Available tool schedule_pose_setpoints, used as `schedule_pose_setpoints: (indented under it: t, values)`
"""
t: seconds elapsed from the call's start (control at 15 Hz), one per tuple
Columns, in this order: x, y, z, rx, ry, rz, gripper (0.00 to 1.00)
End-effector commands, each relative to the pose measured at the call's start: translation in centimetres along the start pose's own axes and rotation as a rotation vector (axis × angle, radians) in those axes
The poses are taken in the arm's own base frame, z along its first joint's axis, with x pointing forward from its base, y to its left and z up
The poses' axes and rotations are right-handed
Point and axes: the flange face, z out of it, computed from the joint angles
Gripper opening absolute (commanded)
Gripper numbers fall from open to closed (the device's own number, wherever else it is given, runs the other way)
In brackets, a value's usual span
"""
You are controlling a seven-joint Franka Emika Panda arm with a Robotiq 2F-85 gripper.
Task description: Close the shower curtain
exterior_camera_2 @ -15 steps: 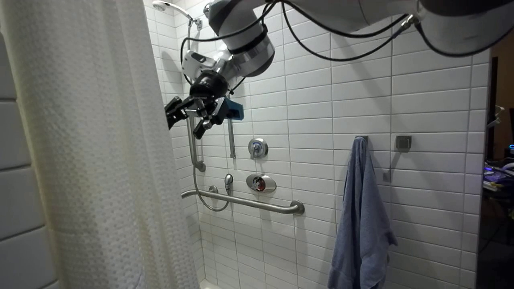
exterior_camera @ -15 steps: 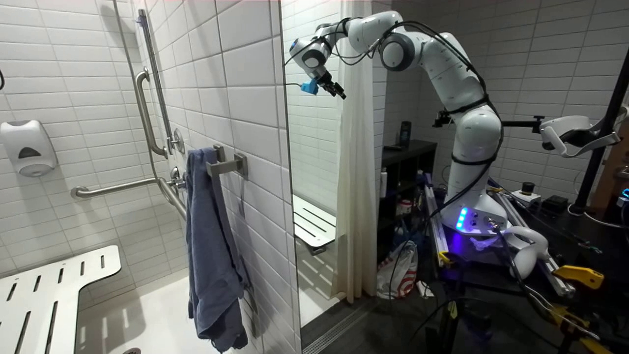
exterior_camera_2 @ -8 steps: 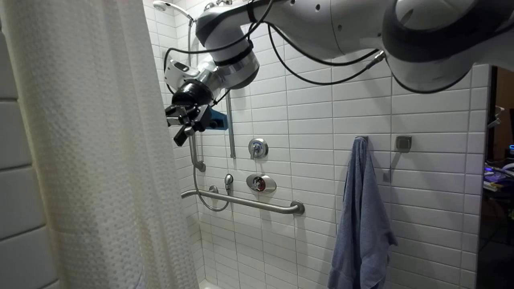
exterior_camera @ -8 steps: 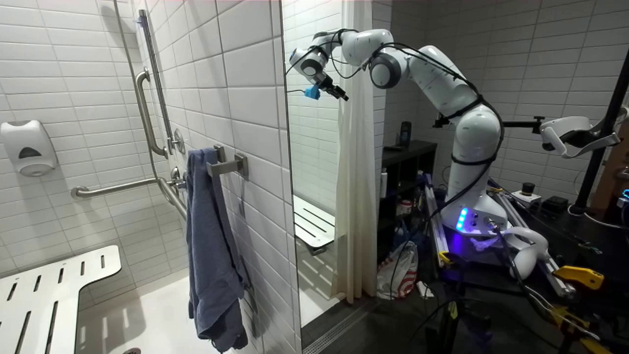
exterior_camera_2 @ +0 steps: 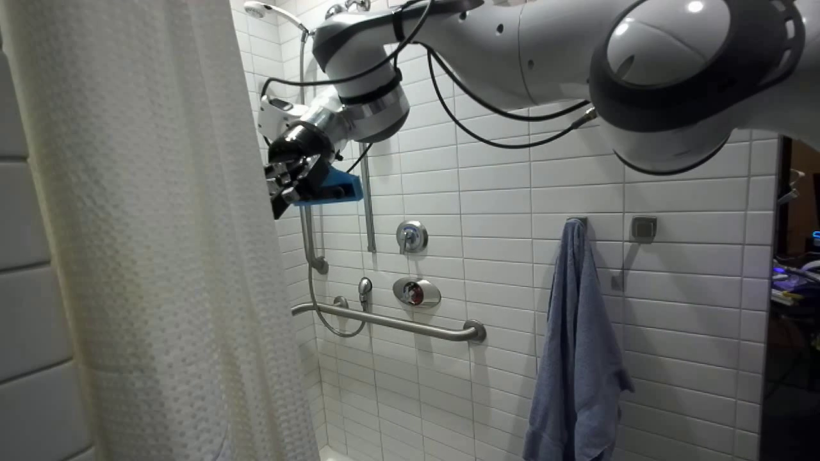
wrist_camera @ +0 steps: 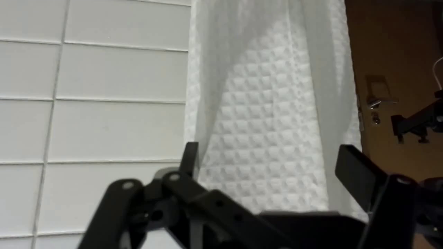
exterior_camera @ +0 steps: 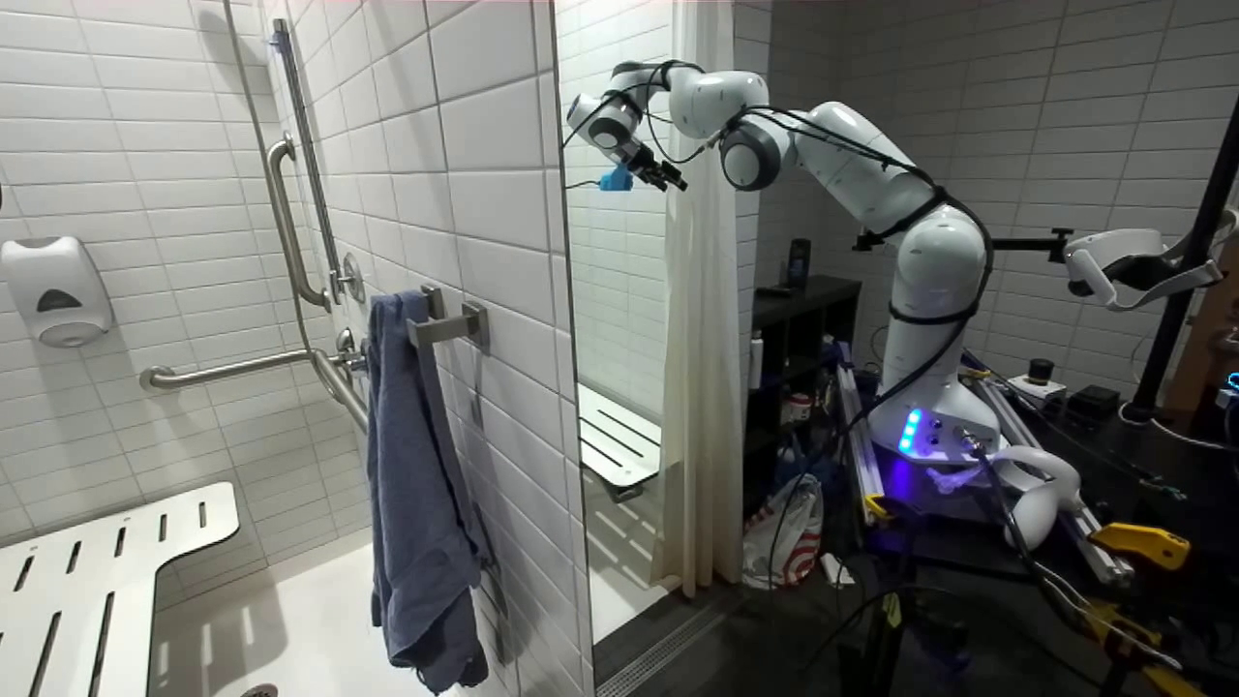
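Tool [wrist_camera: 270,155] spread wide, facing shower curtain [wrist_camera: 264,103]; contact unclear.

In an exterior view, the floor [exterior_camera: 736,639] bears a red-ringed white bag [exterior_camera: 789,542] at the foot of the shelf [exterior_camera: 831,288]; on the shelf's top stands a dark object [exterior_camera: 799,261], too small to name. The black table [exterior_camera: 1200,469] carries the robot base [exterior_camera: 939,421] near its left edge and a white box [exterior_camera: 1034,389] farther back.
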Motion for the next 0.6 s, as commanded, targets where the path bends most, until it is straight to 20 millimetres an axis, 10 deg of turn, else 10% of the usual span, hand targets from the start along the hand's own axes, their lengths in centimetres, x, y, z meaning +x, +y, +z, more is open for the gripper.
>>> schedule_pose_setpoints:
  t: [0.0, 0.53]
  values:
    - [0.0, 1.2, 0.0, -0.050, 0.005, 0.011, 1.00]
    - [-2.6, 3.2, 1.2, -0.122, 0.026, 0.032, 1.00]
